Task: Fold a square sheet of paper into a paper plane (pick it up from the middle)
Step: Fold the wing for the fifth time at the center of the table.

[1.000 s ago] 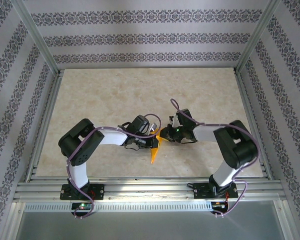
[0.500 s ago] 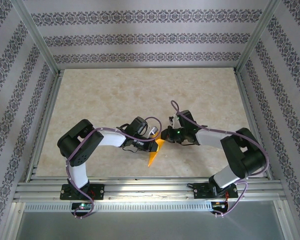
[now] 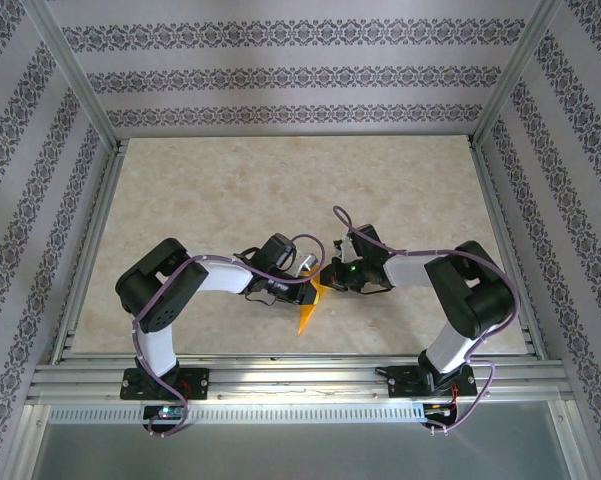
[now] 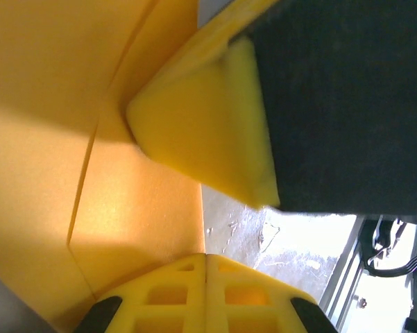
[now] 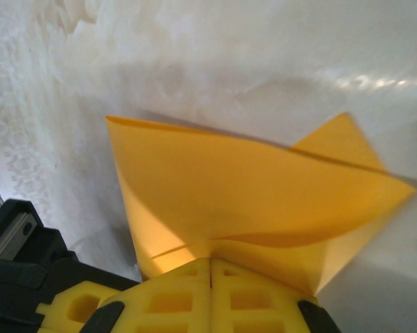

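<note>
Orange paper (image 3: 306,312) is pointing its tip toward the near side while the left gripper (image 4: 206,267) and the right gripper (image 5: 210,270) are both pinching its far end.

I'm working in a robotics lab test cell, not a lived-in room. A bare aluminium frame (image 3: 75,75) boxes in the marble-look table (image 3: 230,190). Patterned wallpaper panels (image 3: 290,78) stand as backdrop on three sides. The left arm (image 3: 170,290) and right arm (image 3: 470,295) are bolted to a metal rail (image 3: 300,385), with purple cables (image 3: 342,212) looping loose.
</note>
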Robot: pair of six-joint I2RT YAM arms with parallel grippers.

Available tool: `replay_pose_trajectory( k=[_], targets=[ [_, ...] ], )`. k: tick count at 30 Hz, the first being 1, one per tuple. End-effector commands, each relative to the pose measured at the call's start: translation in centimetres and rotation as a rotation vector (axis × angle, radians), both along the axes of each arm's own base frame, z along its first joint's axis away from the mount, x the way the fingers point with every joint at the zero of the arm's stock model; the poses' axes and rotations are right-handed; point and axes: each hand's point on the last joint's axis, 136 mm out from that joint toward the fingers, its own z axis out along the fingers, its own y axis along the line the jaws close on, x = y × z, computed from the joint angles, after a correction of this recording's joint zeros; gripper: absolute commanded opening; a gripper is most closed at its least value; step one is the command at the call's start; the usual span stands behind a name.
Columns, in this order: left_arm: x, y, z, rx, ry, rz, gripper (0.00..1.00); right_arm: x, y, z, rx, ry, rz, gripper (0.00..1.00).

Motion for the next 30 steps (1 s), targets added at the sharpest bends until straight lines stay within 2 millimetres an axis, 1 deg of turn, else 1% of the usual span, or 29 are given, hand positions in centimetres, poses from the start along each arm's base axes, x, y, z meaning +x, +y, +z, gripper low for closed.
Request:
replay_pose_trajectory(
  k=[1, 7, 11, 12, 15, 17, 18, 20, 21, 25, 27, 30],
  targets=[
    [-3.6, 3.8, -4.8, 0.187, 0.154, -0.012, 0.00, 3.0, -3.3, -1.6, -0.115, -0.037, -0.133, 0.03],
    [-3.7, 3.9, -4.9, 0.191, 0.156, -0.013, 0.00, 5.0, -5.5, -1.7, -0.150, -0.042, -0.219, 0.03],
    [-3.7, 3.9, -4.8, 0.186, 0.157, -0.009, 0.00, 6.3, -6.7, -1.2, -0.158, -0.066, -0.269, 0.03],
    [-3.6, 3.9, -4.8, 0.186, 0.154, -0.009, 0.00, 6.5, -6.8, -0.9, -0.146, -0.073, -0.273, 0.03],
    [-3.5, 3.7, -4.5, 0.181, 0.150, -0.009, 0.00, 6.8, -6.3, 1.4, -0.100, -0.119, -0.266, 0.05],
    [-3.4, 3.7, -4.3, 0.178, 0.144, -0.006, 0.00, 6.5, -5.7, 3.4, -0.061, -0.160, -0.252, 0.06],
    [-3.3, 3.6, -4.2, 0.175, 0.142, -0.005, 0.00, 6.3, -5.5, 4.0, -0.049, -0.172, -0.248, 0.06],
    [-3.0, 3.4, -3.9, 0.170, 0.132, 0.002, 0.00, 5.2, -4.2, 4.9, 0.004, -0.181, -0.206, 0.06],
    [-2.9, 3.3, -3.8, 0.164, 0.129, 0.005, 0.00, 4.7, -3.5, 5.0, 0.025, -0.172, -0.181, 0.06],
    [-2.4, 2.9, -3.2, 0.148, 0.117, 0.013, 0.00, 2.2, -0.7, 4.0, 0.045, -0.126, -0.073, 0.04],
    [-2.3, 2.8, -3.0, 0.144, 0.114, 0.017, 0.00, 1.5, -0.3, 3.0, 0.024, -0.100, -0.058, 0.03],
    [-2.2, 2.7, -2.8, 0.135, 0.110, 0.022, 0.00, 1.2, -0.6, 1.4, -0.006, -0.071, -0.071, 0.02]
  ],
)
